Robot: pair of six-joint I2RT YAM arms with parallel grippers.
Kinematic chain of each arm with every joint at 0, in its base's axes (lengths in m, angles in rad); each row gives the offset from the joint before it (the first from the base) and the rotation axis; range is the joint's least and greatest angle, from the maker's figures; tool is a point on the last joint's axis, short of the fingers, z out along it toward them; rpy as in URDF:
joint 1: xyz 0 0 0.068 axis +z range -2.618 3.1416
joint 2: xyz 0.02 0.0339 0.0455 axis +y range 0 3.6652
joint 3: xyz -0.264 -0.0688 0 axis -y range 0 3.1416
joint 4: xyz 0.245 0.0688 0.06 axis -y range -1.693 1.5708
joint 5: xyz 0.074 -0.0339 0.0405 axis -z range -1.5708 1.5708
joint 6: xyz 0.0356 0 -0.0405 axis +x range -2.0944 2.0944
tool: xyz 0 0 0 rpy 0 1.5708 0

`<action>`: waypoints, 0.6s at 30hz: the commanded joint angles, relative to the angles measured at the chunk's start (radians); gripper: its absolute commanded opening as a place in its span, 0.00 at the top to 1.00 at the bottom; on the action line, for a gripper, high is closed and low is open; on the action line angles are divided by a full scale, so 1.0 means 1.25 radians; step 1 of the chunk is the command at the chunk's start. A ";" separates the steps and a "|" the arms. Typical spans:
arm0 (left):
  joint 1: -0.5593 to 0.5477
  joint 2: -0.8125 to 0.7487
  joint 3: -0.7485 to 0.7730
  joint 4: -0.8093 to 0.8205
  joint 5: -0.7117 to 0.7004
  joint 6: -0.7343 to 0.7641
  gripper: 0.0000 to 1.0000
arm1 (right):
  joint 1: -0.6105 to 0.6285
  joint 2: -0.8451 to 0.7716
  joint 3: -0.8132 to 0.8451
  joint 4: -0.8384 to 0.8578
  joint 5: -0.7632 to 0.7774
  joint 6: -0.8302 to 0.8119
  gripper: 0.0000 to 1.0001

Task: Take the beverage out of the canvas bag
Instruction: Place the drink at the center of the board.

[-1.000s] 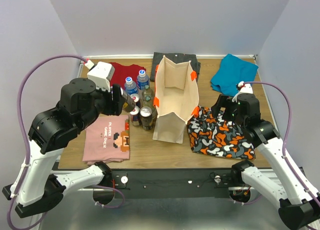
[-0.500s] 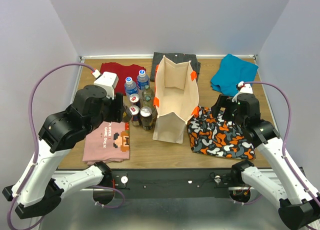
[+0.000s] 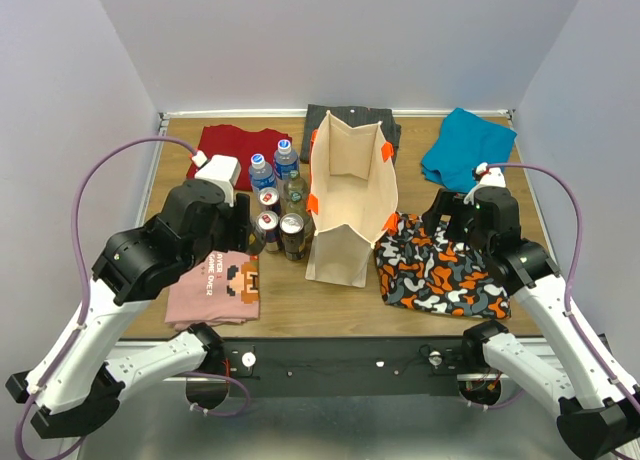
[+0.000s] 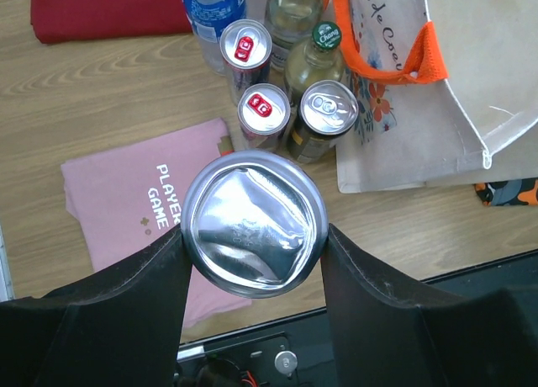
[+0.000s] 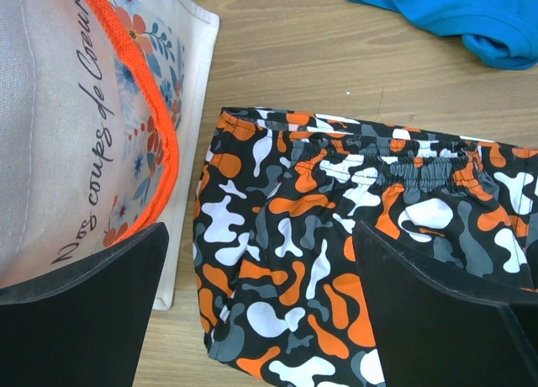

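I am holding the silver aluminium beverage can [image 4: 255,223] in the left tool [image 4: 255,235], whose jaws are clamping it on opposite sides of its wall. The can is hanging outside the tall beige canvas bag with orange rim pieces [image 4: 437,109], to that bag's left. It is over the edge of the folded pink printed shirt [image 4: 126,202], just on the near side of the group of cans and bottles [image 4: 263,109] standing on the wooden tabletop [image 4: 101,92]. The right tool [image 5: 259,244] is standing wide apart and gripping nothing, hovering over the orange, black and white camouflage shorts [image 5: 336,193] beside the bag.

I am judging the can to be smooth and slippery, with a thin wall that is going to dent under a hard squeeze; the end facing me is already looking dimpled. Whether it is full or empty I cannot tell, so I am treating it as heavy. The best hold is across the round wall near mid-height, with moderate pressure.

Its long axis is running away from the left wrist camera, down toward the tabletop, so it is hanging close to upright. The round end facing the camera is showing no pull tab, so it may be the base.
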 commanded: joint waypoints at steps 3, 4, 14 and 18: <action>-0.002 -0.032 -0.032 0.095 -0.047 -0.022 1.00 | 0.000 -0.006 -0.010 0.015 -0.002 0.010 0.01; -0.002 -0.034 -0.038 0.099 -0.051 -0.025 1.00 | 0.000 -0.006 -0.008 0.015 -0.003 0.010 0.01; -0.004 -0.054 -0.145 0.170 -0.067 -0.031 1.00 | 0.001 0.001 -0.008 0.014 0.001 0.011 0.01; -0.008 -0.061 -0.187 0.199 -0.093 -0.031 1.00 | 0.001 0.008 -0.008 0.014 0.000 0.011 0.01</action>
